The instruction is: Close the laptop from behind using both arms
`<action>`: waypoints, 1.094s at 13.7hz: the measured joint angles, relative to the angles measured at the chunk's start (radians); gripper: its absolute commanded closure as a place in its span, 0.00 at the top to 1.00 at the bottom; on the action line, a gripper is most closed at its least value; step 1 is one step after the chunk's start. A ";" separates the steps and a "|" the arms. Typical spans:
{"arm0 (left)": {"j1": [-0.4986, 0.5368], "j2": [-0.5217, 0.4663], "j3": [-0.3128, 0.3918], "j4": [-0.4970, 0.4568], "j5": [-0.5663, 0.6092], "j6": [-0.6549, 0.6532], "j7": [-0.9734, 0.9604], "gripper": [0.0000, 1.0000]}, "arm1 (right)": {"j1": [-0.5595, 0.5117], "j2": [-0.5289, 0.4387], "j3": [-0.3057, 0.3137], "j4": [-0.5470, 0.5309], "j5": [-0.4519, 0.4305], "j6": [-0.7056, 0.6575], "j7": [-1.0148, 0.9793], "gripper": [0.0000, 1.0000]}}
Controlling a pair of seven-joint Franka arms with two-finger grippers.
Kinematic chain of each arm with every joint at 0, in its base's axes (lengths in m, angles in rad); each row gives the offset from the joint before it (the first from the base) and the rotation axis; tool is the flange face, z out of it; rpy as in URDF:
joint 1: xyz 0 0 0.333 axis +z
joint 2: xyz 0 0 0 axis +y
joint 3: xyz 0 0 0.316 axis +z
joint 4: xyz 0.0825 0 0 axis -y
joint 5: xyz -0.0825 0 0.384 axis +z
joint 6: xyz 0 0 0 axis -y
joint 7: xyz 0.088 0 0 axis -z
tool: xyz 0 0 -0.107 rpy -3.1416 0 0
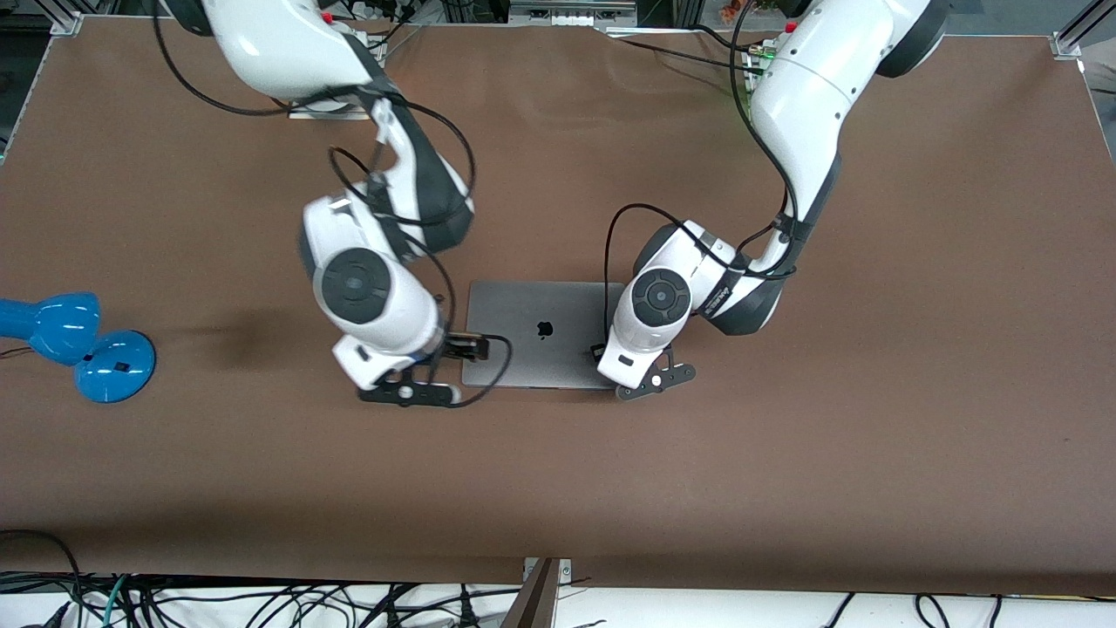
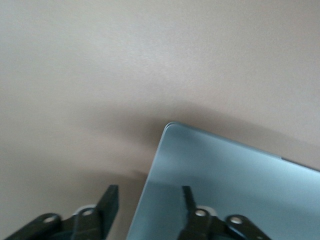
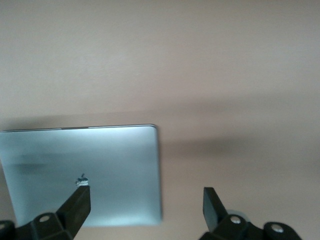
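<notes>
Robotics lab, 2 white robot arms [image 1: 384, 288] bolted along a brown-covered desk [image 1: 915, 419], aluminium frame rails [image 1: 1077, 30] at its corners, tangled black cables [image 1: 261, 602] along its camera-side edge

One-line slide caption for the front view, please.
Closed laptop flat on the table, left claw and right claw open at its ends.
</notes>
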 measured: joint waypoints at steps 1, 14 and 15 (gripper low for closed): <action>0.003 -0.019 0.001 0.000 0.001 -0.035 0.013 1.00 | -0.024 -0.033 0.000 0.000 -0.001 -0.034 -0.001 1.00; 0.155 -0.407 0.002 -0.264 0.002 -0.133 0.195 1.00 | -0.286 -0.301 0.009 -0.017 -0.124 -0.240 -0.266 1.00; 0.168 -0.423 0.003 -0.264 0.002 -0.148 0.215 1.00 | -0.315 -0.307 0.017 -0.017 -0.124 -0.243 -0.294 1.00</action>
